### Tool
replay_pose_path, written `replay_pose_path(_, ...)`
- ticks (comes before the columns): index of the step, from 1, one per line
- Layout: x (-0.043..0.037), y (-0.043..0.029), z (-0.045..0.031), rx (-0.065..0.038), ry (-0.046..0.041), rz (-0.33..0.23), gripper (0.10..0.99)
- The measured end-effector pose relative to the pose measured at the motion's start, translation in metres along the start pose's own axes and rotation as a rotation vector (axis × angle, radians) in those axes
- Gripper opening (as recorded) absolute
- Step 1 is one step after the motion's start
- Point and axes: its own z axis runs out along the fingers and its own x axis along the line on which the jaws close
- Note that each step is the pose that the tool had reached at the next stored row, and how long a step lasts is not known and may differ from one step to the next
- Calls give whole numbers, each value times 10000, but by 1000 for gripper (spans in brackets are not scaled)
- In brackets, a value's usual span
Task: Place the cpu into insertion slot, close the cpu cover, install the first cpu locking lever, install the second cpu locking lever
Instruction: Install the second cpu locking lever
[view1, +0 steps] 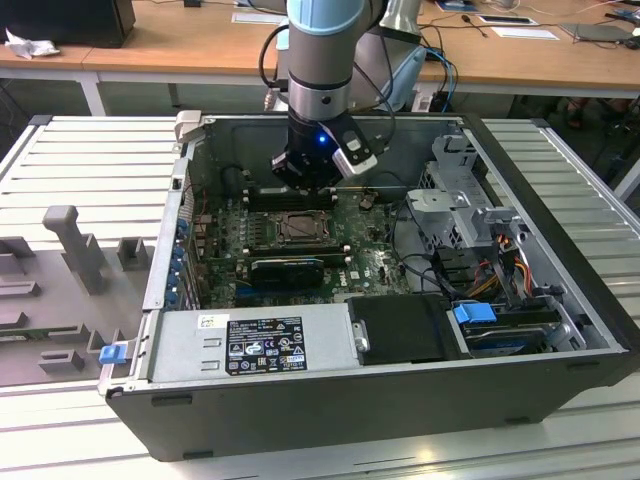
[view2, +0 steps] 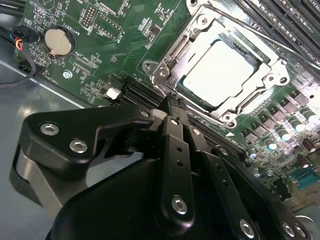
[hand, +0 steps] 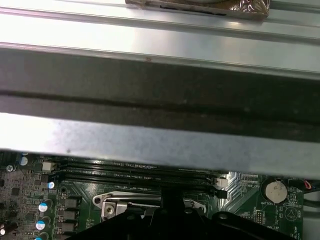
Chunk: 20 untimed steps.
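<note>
Now the gripper (view2: 172, 102) (fingers pressed together) hovers just beside the cpu cover (view2: 197, 37) edge — cpu (view2: 222, 72) seated.

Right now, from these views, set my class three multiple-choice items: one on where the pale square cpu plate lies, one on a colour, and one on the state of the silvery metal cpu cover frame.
1. Where is the pale beige-silver square cpu?
A) outside the case
B) in the dark-framed square insertion slot
C) on the long black memory slots

2. What colour is the circuit board?
A) blue
B) red
C) green

3. The silvery-grey metal cpu cover frame is:
A) lowered around the cpu
B) standing upright
C) missing

Key: 1 B, the plate sits inside the socket. 2 C, the board is green in both wrist views. 3 A, the frame lies flat and the cpu shows through its window.
</note>
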Motion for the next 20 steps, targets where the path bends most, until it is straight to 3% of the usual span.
replay_pose_path(12, -1, -21, -32, 0, 0, -1, 106)
replay_pose_path(16, 2, -69, -38, -1, 0, -1, 106)
replay_pose_path(20, 1, -71, -108, -1, 0, 0, 106)
